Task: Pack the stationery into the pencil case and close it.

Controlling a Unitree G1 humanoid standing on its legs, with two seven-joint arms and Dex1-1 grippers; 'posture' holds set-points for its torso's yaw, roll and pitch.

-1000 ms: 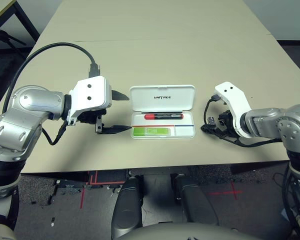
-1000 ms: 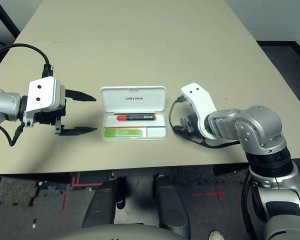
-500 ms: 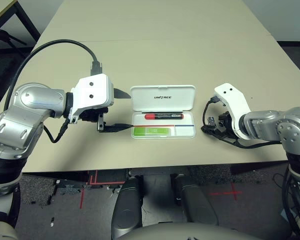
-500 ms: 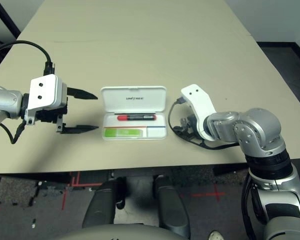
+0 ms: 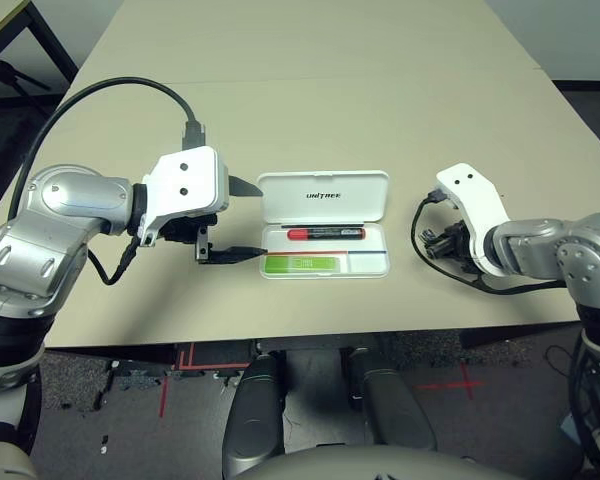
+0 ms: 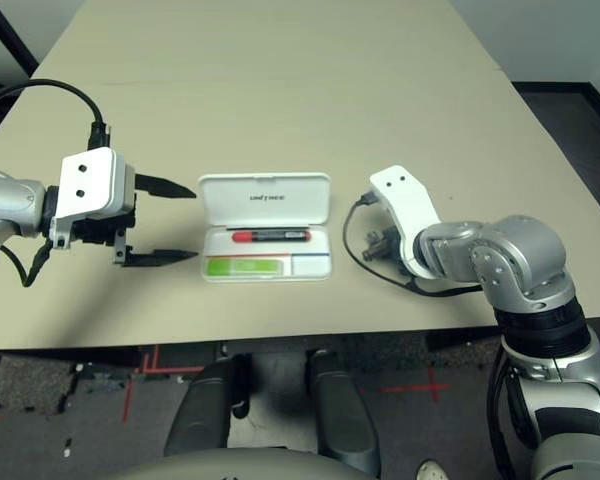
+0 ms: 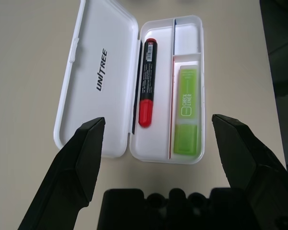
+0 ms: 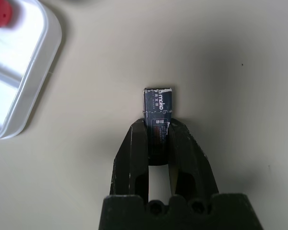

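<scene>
Right jaws (image 8: pixel 158 139) are clamped on one end of the small block (image 8: pixel 158 103), low on the worktop (image 8: pixel 230 72); so shallow a pinch could let it twist out when lifted. Left jaws (image 7: pixel 158 143) gape empty, facing the open case (image 7: pixel 105 76) holding marker (image 7: pixel 146 81) and highlighter (image 7: pixel 187 110)

R gripper (image 8: pixel 158 139) closed on small block (image 8: pixel 158 103) (dark label).

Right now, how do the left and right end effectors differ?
The left end effector is open and empty, poised beside the open pencil case; the right end effector is shut on a small dark block over the table. Both have two black fingers.
</scene>
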